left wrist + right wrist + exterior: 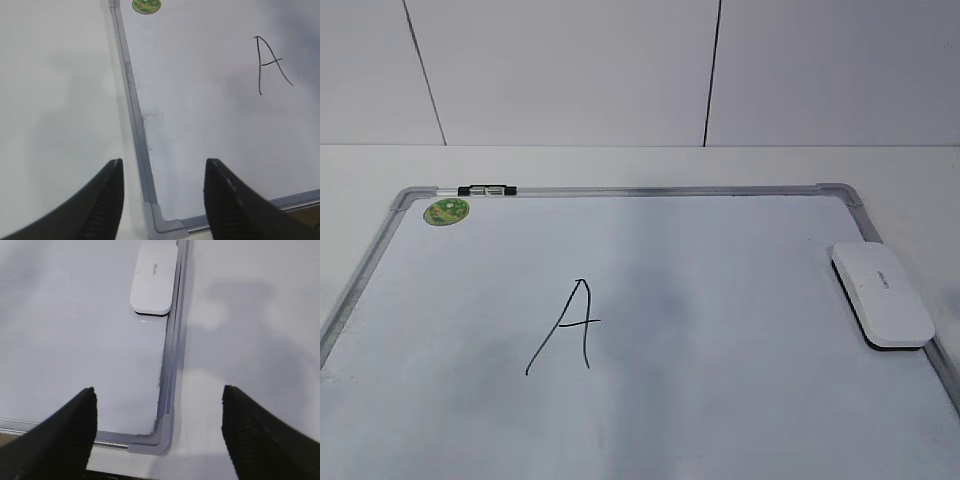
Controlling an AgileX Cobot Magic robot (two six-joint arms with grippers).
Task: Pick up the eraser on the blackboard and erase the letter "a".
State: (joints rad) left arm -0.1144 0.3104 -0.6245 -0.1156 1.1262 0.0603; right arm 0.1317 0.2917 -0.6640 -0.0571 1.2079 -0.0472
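Note:
The white eraser (882, 295) lies flat on the whiteboard (720, 260) against its right frame, and shows in the right wrist view (154, 277) too. No small lowercase "a" shows in any view. Only a tall angular capital "A" (570, 325) is drawn left of the board's middle, also in the left wrist view (270, 62). My left gripper (164, 165) is open and empty above the board's near left corner. My right gripper (159, 390) is open and empty above the near right corner, well short of the eraser. Neither gripper shows in the exterior view.
A round green sticker (447, 211) sits at the board's far left corner. A small black and white piece (487, 190) lies on the far frame. White table (620, 165) surrounds the board, with a white panelled wall behind.

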